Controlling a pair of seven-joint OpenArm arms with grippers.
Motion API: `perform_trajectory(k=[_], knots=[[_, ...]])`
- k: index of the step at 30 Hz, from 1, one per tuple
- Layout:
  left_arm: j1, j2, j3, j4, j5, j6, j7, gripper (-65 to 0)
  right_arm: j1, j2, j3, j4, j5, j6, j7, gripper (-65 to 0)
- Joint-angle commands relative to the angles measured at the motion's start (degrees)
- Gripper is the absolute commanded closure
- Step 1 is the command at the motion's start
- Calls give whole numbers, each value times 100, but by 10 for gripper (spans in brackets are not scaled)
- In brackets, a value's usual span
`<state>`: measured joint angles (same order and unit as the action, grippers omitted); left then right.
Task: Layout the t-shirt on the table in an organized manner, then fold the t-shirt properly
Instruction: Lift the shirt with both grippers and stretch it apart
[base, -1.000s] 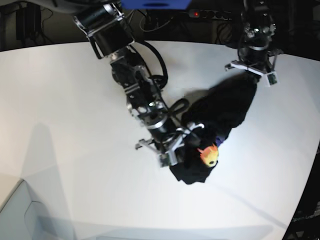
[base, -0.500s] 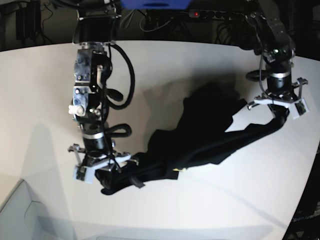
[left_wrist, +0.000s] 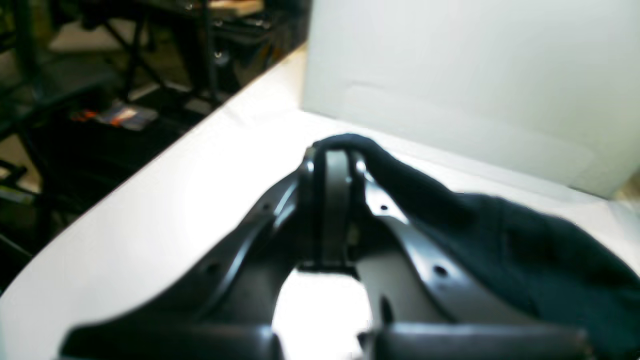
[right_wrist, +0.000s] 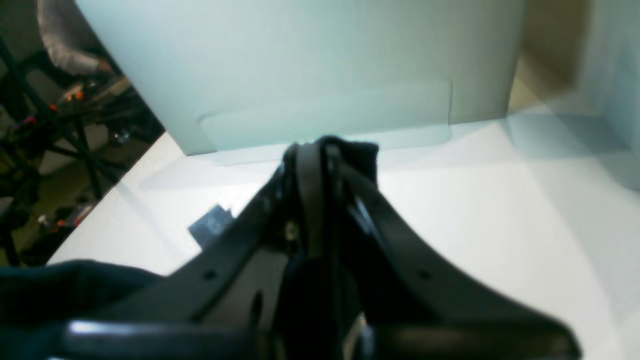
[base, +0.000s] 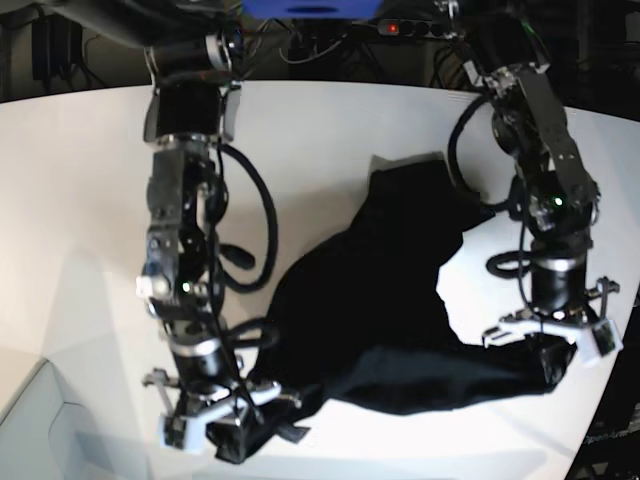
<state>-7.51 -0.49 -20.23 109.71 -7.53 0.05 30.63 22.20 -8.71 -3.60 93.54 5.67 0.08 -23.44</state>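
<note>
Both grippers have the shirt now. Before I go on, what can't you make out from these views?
- Print patch and neck label on the t-shirt: not visible in the base view, lost in dark folds.
- Left gripper: blurred; shirt drapes one side.
- Right gripper: cloth hides the tips.
- Table front edge: cut off by the frame.

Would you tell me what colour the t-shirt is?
Black; the t-shirt shows best in the base view.

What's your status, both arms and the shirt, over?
Left gripper shut on the t-shirt. Right gripper shut on its other end. Shirt stretched between them, partly bunched on the table. Nothing in the way.
</note>
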Motion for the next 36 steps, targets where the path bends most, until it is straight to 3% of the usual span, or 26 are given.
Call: perform_trajectory(k=[1,8,13,21,25,29,36], knots=[[-388,-131,-12,145,1,17,-61,-3,422,-29,-76,-127,9,32,133,0],[-2225,-685,-478,295,-25,17,836,-3,2295,-29,-102,-1244,17,41,151,0],[-3157,-1037,-724,453,-25,17,1310,-3,3218,-29,-102,-1428,44,41,133,0],[-3913,-1819,-1111,523,-34,17,1363,-3,3886,-29,-515,-1376,26,41,133,0],[-4203,-1986,-1269,611,-34,17,1372,-3,4194,-29,-506,-1376,26,41,133,0],[-3851,-1907,-1269,664,-95,17,1565,-3,4053,-29,-269,-1077,9,41,116,0],[-2032,-1124,-1393,646,-1229,-10,1688,-3,2725,-13,162,-655,44,41,54,0]])
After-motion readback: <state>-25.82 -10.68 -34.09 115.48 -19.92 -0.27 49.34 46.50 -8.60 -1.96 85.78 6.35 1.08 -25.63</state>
